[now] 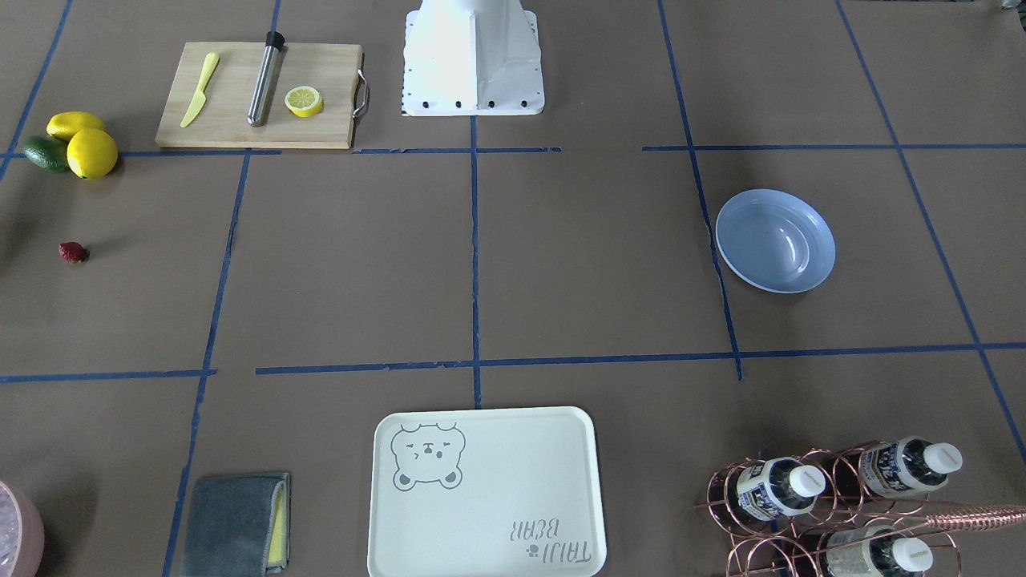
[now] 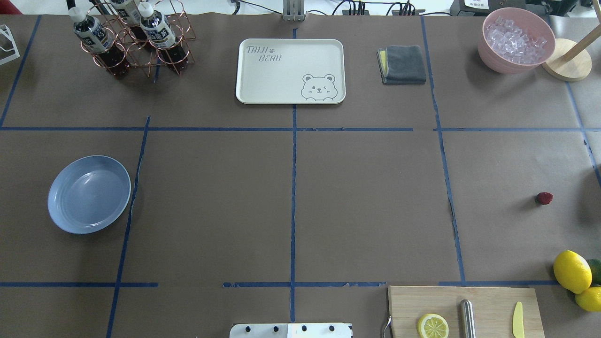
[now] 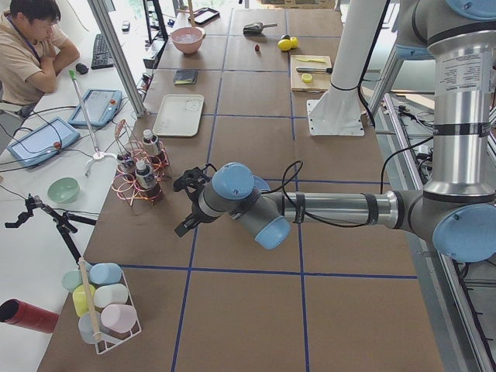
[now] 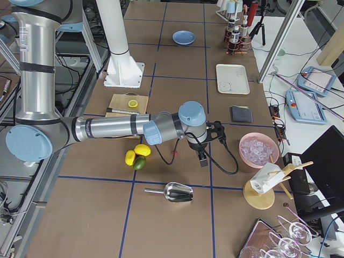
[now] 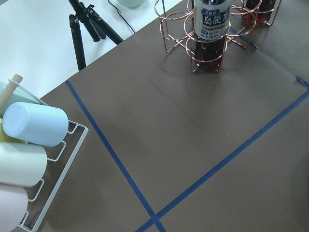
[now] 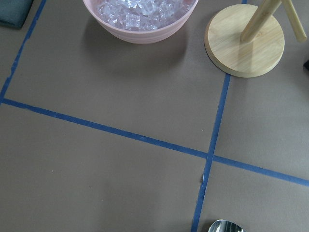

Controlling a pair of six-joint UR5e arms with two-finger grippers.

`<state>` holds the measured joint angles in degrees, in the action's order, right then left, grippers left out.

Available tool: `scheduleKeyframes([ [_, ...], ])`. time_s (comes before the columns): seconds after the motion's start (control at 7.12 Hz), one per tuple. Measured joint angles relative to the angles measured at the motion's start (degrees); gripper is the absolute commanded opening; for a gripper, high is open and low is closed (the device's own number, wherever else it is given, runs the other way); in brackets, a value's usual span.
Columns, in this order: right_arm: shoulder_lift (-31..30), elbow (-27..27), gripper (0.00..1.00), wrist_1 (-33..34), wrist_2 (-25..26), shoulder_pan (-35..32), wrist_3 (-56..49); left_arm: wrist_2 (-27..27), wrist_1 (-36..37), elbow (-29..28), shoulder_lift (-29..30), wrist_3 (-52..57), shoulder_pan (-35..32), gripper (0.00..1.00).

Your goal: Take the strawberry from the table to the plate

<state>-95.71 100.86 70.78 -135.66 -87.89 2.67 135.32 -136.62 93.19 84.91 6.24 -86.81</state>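
Strawberry [image 1: 73, 252] sits alone on the brown-paper worktop [image 2: 366, 197], small and dark red, inside a blue-taped rectangle at the robot's right end. Lemons [image 2: 572, 271] and an avocado [image 1: 44, 153] are bunched near it, but not touching it.

That's the right jaws' end of the worktop. The right arm [image 4: 107, 128] stretches out low, and its jaws hang above the paper, past the lemons, between them and the pink ice bowl [image 4: 259, 150]. From that side camera I can't pick out the berry, so how close it lies to the jaws can't be read. Right jaws wide or narrow? Wide, though only the side camera catches them. Their wrist camera looks down on paper and tape, with the ice bowl at the top edge and a round wooden stand base [image 6: 245, 38] beside it.

Over to the other end. The light-blue plate [image 2: 89, 194] lies flat, well apart from the strawberry, with most of the worktop between them. It sits close to the left jaws, on the robot's side of them. The left arm [image 3: 341, 208] reaches across and a sliver of blue rim peeks out by its wrist. The left jaws point toward the copper bottle rack [image 3: 139, 174], raised off the worktop. Wide or narrow? Again, wide.
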Motion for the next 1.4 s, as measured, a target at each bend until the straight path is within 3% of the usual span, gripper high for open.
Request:
scheduleKeyframes([
  [0.28,-1.5,-1.1,1.0,-6.0,-0.5,0.0,1.6,0.3,-4.5,-1.0,-1.8,-9.6,7.4,1.0],
  [0.42,-1.6,-1.4,1.0,-6.8,-0.7,0.0,2.8,-1.5,-8.4,-1.9,-2.2,-17.8,12.4,0.66],
  [0.56,-1.7,-1.6,1.0,-7.1,-0.8,0.0,3.6,-4.2,-14.2,-3.6,-2.5,-26.8,17.0,0.43],
  [0.84,-1.8,-1.8,1.0,-7.0,-1.0,0.0,6.5,-6.9,-24.1,-7.0,-2.9,-42.7,24.0,0.44],
  [1.12,-2.3,-2.0,1.0,-7.4,-1.0,0.0,8.7,-8.3,-27.3,-8.0,-3.4,-50.0,30.1,0.47],
  [1.4,-2.7,-2.0,1.0,-7.5,-0.9,0.0,9.1,-13.2,-28.4,-8.3,-3.4,-54.4,35.2,0.47],
])
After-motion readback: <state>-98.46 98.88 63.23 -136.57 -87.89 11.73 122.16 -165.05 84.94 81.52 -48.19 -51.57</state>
